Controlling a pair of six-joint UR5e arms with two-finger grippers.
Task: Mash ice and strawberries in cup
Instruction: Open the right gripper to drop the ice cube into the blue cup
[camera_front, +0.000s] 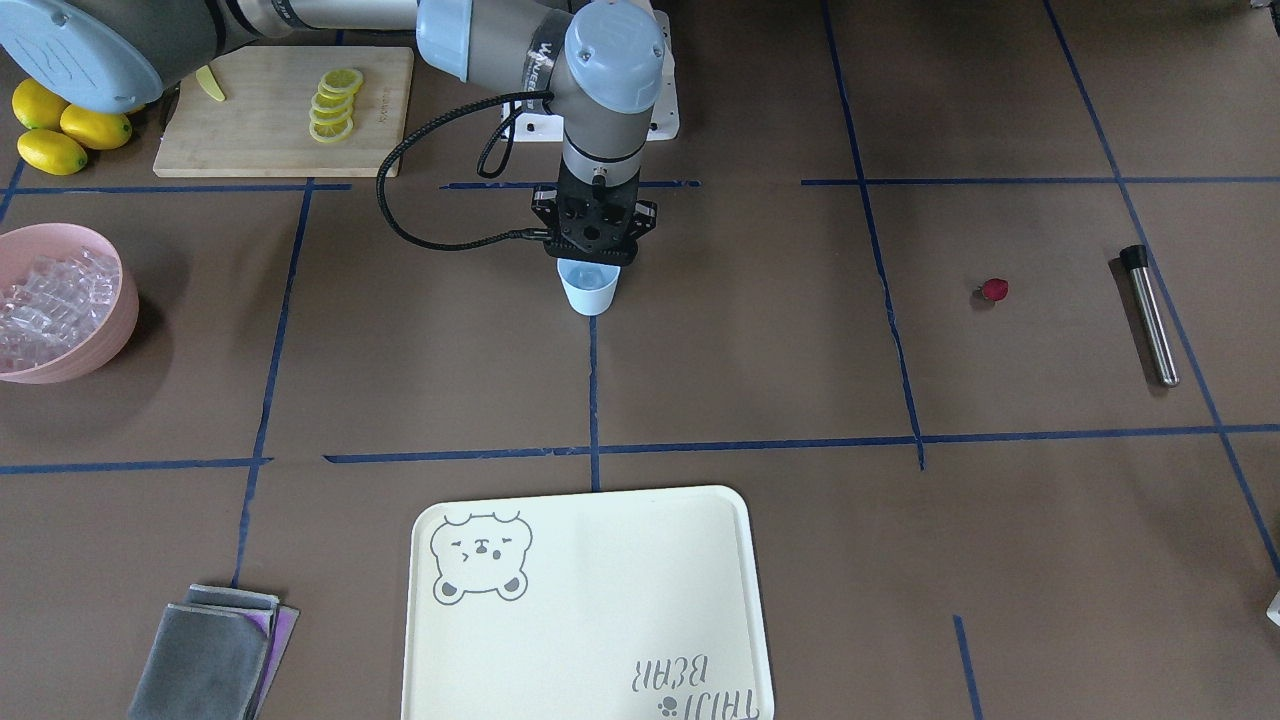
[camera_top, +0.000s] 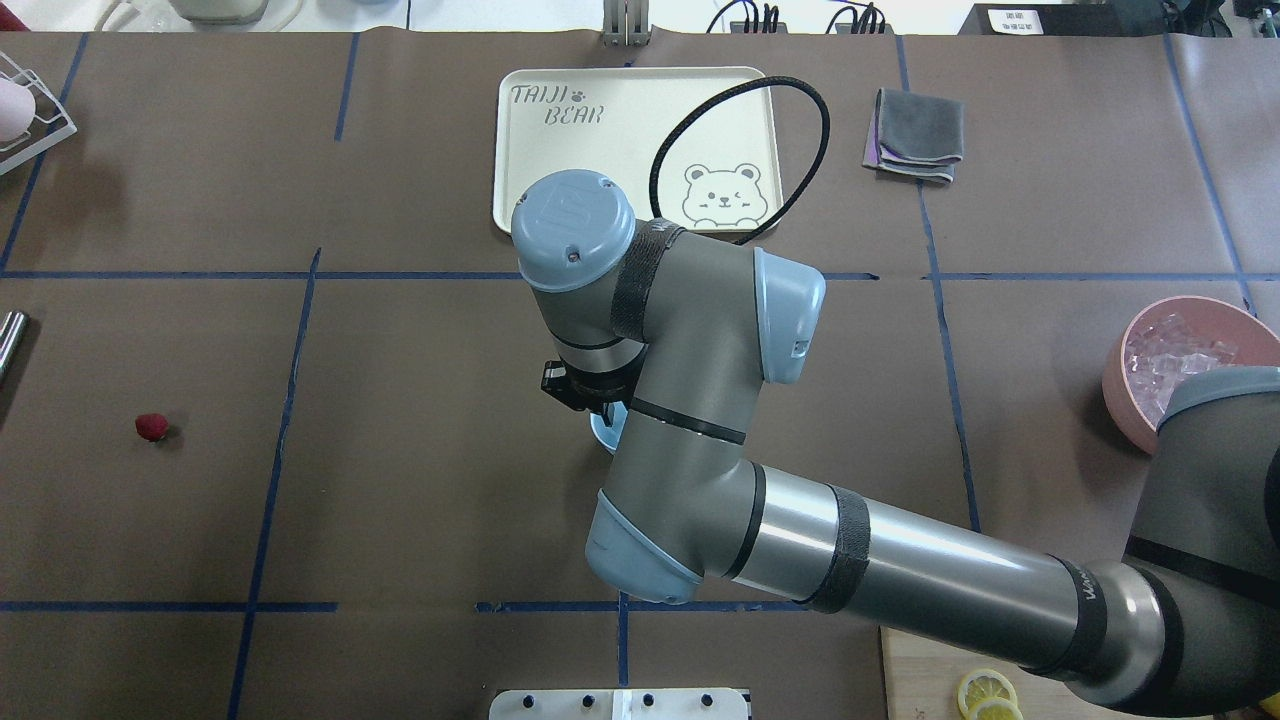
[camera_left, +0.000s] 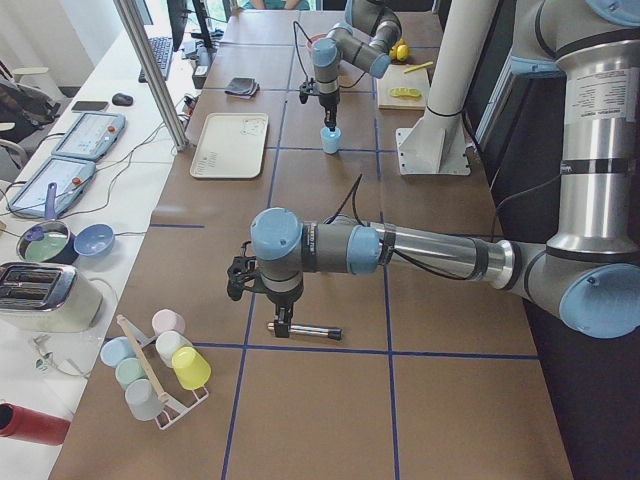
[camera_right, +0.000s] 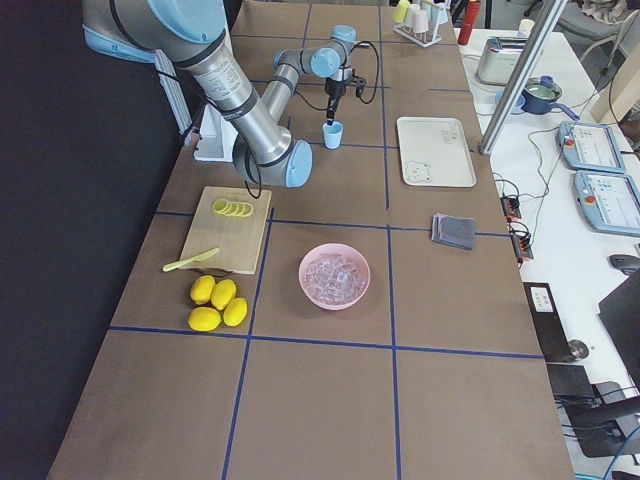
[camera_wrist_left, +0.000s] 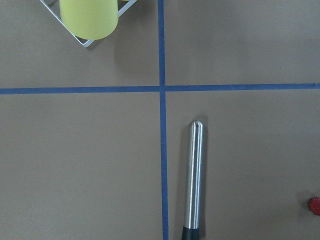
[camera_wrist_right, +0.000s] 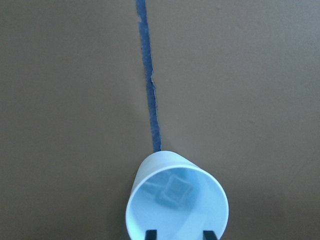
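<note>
The pale-blue cup (camera_front: 590, 291) stands upright at the table's middle on a blue tape line. In the right wrist view the cup (camera_wrist_right: 176, 197) holds a few clear ice cubes (camera_wrist_right: 175, 190). My right gripper (camera_wrist_right: 180, 233) hangs straight over the cup, open, its two fingertips (camera_wrist_right: 150, 233) apart at the rim; from the front the right gripper (camera_front: 592, 252) hides the cup's back edge. More ice (camera_front: 50, 300) fills a pink bowl (camera_front: 118, 318). One strawberry (camera_front: 993, 290) lies alone on the table. My left gripper (camera_left: 283, 322) hovers by a steel muddler (camera_wrist_left: 194, 175); I cannot tell its state.
A cutting board (camera_front: 260, 130) with lemon slices and whole lemons (camera_front: 60, 130) sit at the robot's right. A cream bear tray (camera_front: 585, 600) and folded grey cloths (camera_front: 215, 650) lie on the far side. A rack of cups (camera_left: 155, 370) stands near the muddler.
</note>
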